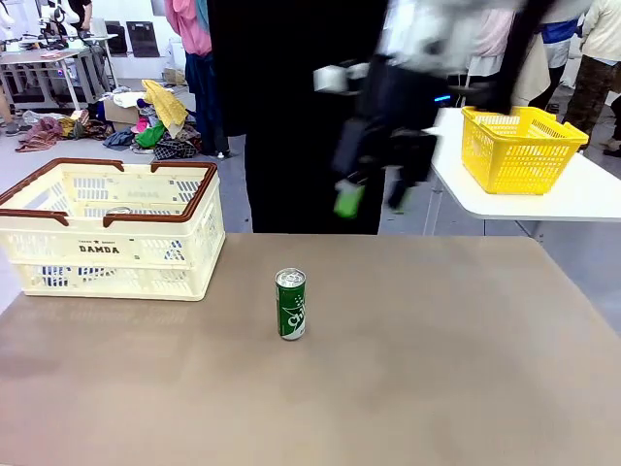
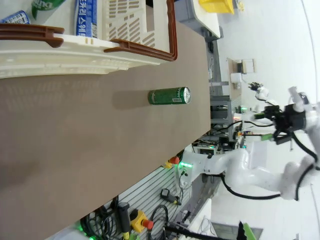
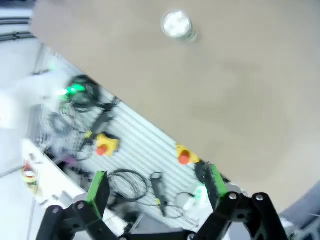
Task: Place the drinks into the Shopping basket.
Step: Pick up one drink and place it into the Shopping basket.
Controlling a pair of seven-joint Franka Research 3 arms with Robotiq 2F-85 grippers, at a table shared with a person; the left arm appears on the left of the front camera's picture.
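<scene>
One green can [image 1: 290,304] upright on the bench [image 1: 437,369], near the middle, well apart from the basket [image 1: 109,229] at the far left corner. Already some cans lying inside the basket (a green one [image 2: 46,7] and blue ones [image 2: 85,18] in the left wrist view; exact count hard to tell).

Right end effector [image 1: 372,194] high above the bench's far edge, blurred in the front view, fingers spread wide and empty, green pads [image 3: 98,186] well apart in its own view, the can's silver top [image 3: 176,24] far off below.

For a clean pick, probably: bring the right end effector over the can, line the two pads either side of the body, come down straight, close around the middle of the can rather than near the rim. Slim and tall, so likely to topple if nudged by one finger first. Then lift clear of the brown rim [image 1: 205,190] before lowering in beside the others.

Left end effector spread as well, empty.
</scene>
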